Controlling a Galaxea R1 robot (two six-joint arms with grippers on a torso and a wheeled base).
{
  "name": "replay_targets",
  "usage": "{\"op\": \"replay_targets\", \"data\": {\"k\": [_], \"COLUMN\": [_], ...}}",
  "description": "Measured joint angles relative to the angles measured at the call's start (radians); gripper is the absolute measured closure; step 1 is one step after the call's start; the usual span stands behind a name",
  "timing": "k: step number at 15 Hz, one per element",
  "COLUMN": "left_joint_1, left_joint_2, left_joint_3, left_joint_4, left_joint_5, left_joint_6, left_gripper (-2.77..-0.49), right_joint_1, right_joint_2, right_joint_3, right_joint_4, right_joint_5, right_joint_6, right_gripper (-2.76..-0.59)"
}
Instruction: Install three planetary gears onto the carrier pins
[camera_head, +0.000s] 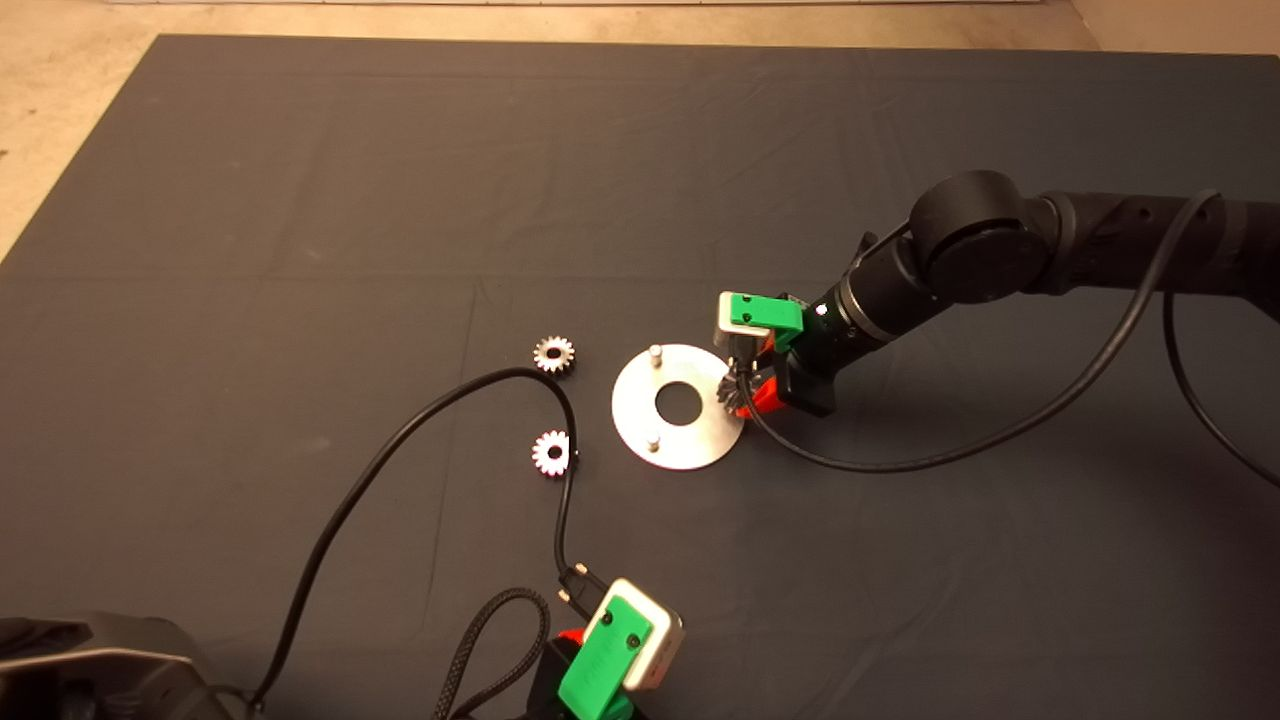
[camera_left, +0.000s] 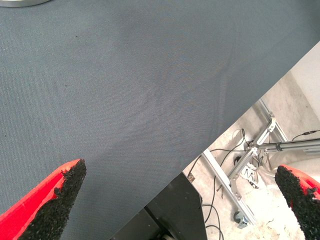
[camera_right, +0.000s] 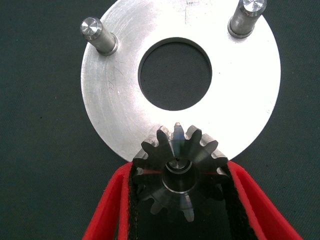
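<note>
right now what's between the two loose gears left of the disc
In the head view, only bare mat and a black cable curving past lie between the upper gear and the lower gear.

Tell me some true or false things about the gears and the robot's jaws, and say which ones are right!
1. The right gripper has its jaws closed on a gear. True.
2. All three gears are already on the pins. False: two gears lie loose on the dark mat, beside the disc.
3. Two pins on the disc stand bare. True.
4. The left gripper is holding a gear. False: its jaws are wide open and empty, near the mat's front edge.
5. The held gear is over the disc's rim. True.
6. The disc is solid in the middle. False: it has a big round hole.
</note>
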Motion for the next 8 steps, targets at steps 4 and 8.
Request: {"op": "replay_targets", "data": {"k": [4,8], "left_joint_1": [0.0,0.0], "left_joint_2": [0.0,0.0], "left_joint_3": [0.0,0.0], "left_joint_4": [0.0,0.0], "left_joint_5": [0.0,0.0], "left_joint_6": [0.0,-0.007], "left_gripper": [-2.75,-2.75], "right_joint_1": [-0.01,-0.012], "right_joint_2": [0.005,0.005], "right_joint_3": [-0.001,-0.003], "right_joint_4": [0.0,0.0], "right_joint_5": [-0.017,-0.018], "right_joint_6": [0.0,-0.008], "right_gripper": [-0.92,-0.93]}}
